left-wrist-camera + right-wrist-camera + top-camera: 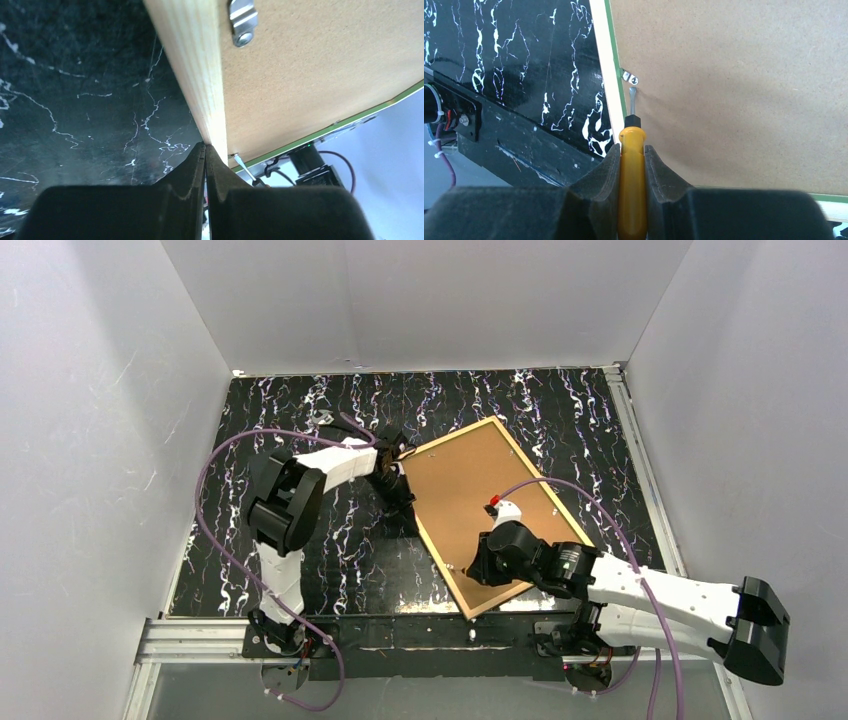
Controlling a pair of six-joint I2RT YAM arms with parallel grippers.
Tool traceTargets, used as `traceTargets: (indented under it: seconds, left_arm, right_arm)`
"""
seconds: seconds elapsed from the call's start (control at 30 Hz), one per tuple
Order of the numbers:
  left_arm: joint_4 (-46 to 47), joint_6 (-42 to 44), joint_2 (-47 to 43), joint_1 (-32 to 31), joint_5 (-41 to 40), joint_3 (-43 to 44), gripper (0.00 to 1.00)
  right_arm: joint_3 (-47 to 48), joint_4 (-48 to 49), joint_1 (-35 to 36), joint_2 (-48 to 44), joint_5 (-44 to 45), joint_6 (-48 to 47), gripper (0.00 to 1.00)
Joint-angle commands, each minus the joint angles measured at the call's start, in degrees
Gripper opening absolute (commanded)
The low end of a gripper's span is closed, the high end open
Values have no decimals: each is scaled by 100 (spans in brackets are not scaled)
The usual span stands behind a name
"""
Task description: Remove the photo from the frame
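Note:
The frame [528,462] lies face down and askew on the black marbled table, with its light wood edge [200,65] and thin green rim [611,60] showing. The brown backing board [480,502] covers its back, so the photo is hidden. My left gripper [205,147] is shut with nothing between the fingers, its tips against the frame's wood edge partway along the left side. My right gripper [631,150] is shut on a yellow-handled screwdriver [631,170]. The screwdriver's metal tip sits just below a small metal clip [630,77] on the frame's near left edge.
Small metal clips hold the backing board [310,75] in place. White walls enclose the table on three sides. An aluminium rail [200,635] with the arm bases runs along the near edge. Purple cables loop from both arms.

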Motion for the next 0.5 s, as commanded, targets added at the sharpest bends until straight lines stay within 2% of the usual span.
traceTargets:
  seconds: [0.0,0.1,0.33,0.47]
  left_arm:
    - [-1492,1174,499,210,-223,770,0]
    - [-1946,1551,753,228,-254,1200,0]
    - [-1606,1400,780,263,-138,1015,0]
    - [-1407,1160,773,262,-3,825,0]
  right_arm:
    - [439,-79,179,339,346,2,1]
    - [628,-33,262,636,380,-25,1]
    - [1097,-28,476,1461,475,-44,1]
    - [1315,-99,522,1763,868,11,1]
